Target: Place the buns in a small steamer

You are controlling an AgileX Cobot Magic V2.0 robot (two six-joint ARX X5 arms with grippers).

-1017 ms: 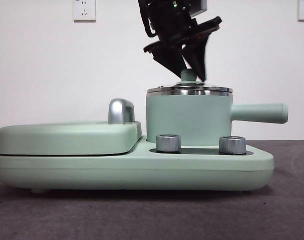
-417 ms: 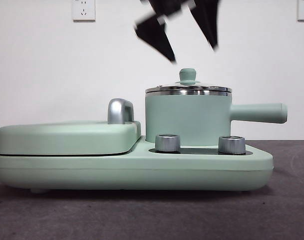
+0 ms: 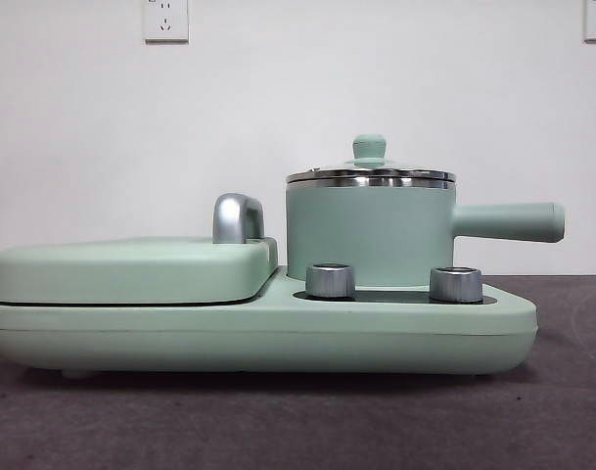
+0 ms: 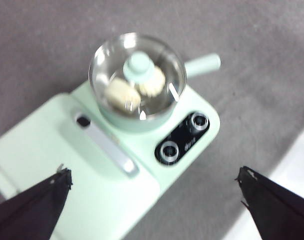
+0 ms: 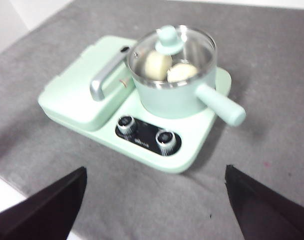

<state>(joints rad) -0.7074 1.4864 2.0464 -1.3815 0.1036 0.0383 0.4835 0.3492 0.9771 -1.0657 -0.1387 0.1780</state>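
Buns (image 5: pixel 167 67) sit cream-white inside lidded mint-green steamer (image 3: pixel 371 233).

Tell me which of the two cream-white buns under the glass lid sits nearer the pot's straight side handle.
The pleated cream-white bun, ridged on top, lies nearer the mint-green handle. The smooth rounded bun sits on the far side, toward the flat hinged lid.

A plain white wall (image 3: pixel 278 88) stands behind the table (image 3: pixel 298 421), whose top is covered in dark grey, seemingly felt-like cloth. Two white sockets (image 3: pixel 165 19) sit high on the wall.
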